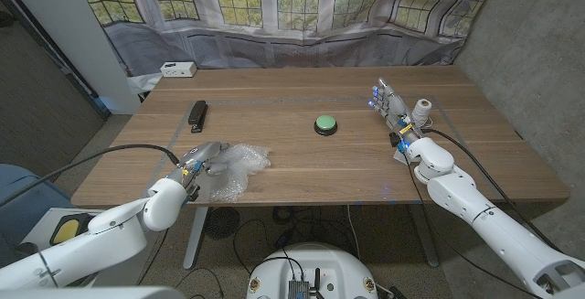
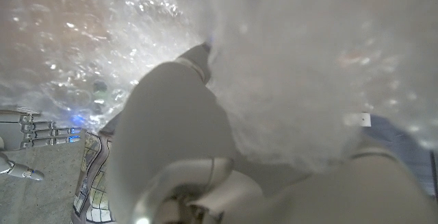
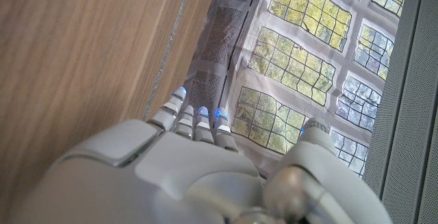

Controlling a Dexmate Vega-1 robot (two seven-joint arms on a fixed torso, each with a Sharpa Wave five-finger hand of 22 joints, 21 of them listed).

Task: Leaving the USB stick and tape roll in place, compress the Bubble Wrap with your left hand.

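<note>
While the left hand (image 1: 203, 160) is pressing into the wrap (image 1: 233, 168), the squeeze itself looks to be the step in hand. The wrap is lying at about seven o'clock on the table (image 1: 302, 166), near the front edge, crumpled into a loose, clear, glinting heap with ragged lobes. The hand is coming in from its eight o'clock side, fingers buried in the film; in the left wrist view the wrap (image 2: 308, 66) is bulging over the white hand (image 2: 171, 135), so the fingers seem to be closing on it, though how tightly I cannot tell. Next, I judge, the fingers need to be drawing further in, gathering the springy film without dragging it off the edge.

The black stick (image 1: 197, 114) is lying at about ten o'clock on the table, well apart from the wrap, flat and oblong. The tape (image 1: 421, 110) is standing at about two o'clock, a small pale cylinder, just beside the right hand (image 1: 391, 107). That hand is holding nothing, its fingers straight and close together, blue-lit at the tips, reaching toward twelve o'clock over the smooth wood grain. A green domed button (image 1: 325, 124) on a black base is sitting near the middle.
</note>
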